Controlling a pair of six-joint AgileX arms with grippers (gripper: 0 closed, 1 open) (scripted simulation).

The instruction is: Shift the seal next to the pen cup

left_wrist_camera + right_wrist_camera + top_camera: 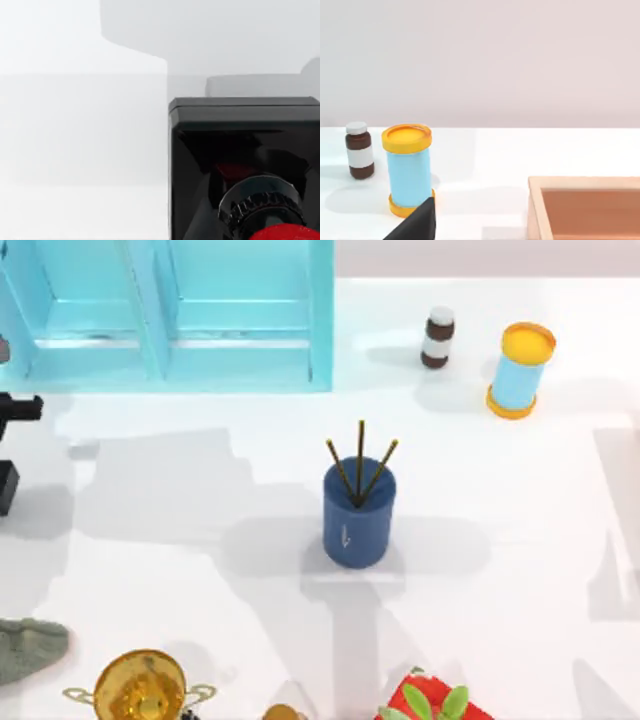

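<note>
White tabletop (520,540) fills the top view, with a light-blue shelf unit (170,310) along its far left edge. The pen cup (358,515) stands upright near the middle, three thin sticks poking from it. At the far right stand a brown-and-white small bottle (436,337) and a light-blue can with orange rims (519,371), near each other but apart. A gold trophy (140,690) and a red item with green leaves (430,702) sit along the near edge. A dark part of the left arm (15,415) shows at the left edge.

The left wrist view shows the seal (245,165) close up: its black square block and, below it, the red knob, over bare white surface. Whether the left tool is spread or pinching the seal cannot be told.

The right wrist view shows the bottle (359,150), the can (409,170), a tan wooden tray (585,207), and a dark tip of the right tool (417,222); its opening cannot be told.
</note>
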